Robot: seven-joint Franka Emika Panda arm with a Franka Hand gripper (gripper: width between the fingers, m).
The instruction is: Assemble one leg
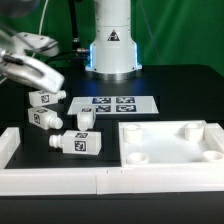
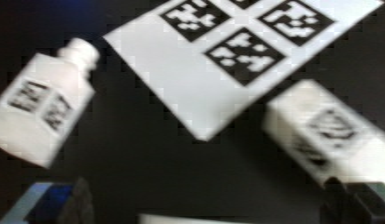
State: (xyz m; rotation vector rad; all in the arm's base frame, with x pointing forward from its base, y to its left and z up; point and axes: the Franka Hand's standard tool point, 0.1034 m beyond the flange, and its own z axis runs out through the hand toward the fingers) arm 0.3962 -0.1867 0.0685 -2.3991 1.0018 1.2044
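Note:
Four white legs with tag marks lie on the black table in the exterior view: one (image 1: 45, 98) and one (image 1: 42, 119) at the exterior view's left, one (image 1: 85, 118) beside the marker board, and one (image 1: 78, 142) nearer the front. My gripper (image 1: 38, 72) hovers blurred above the leftmost legs, touching none. In the wrist view two legs show, one (image 2: 43, 95) and one (image 2: 322, 125), on either side of the marker board's corner. My gripper (image 2: 207, 205) is open and empty, its dark fingers (image 2: 56, 205) wide apart.
The marker board (image 1: 113, 103) lies flat at mid-table and also shows in the wrist view (image 2: 207, 70). The big white square panel (image 1: 170, 128) with round sockets lies at the exterior view's right. A low white wall (image 1: 60, 180) runs along the front and left.

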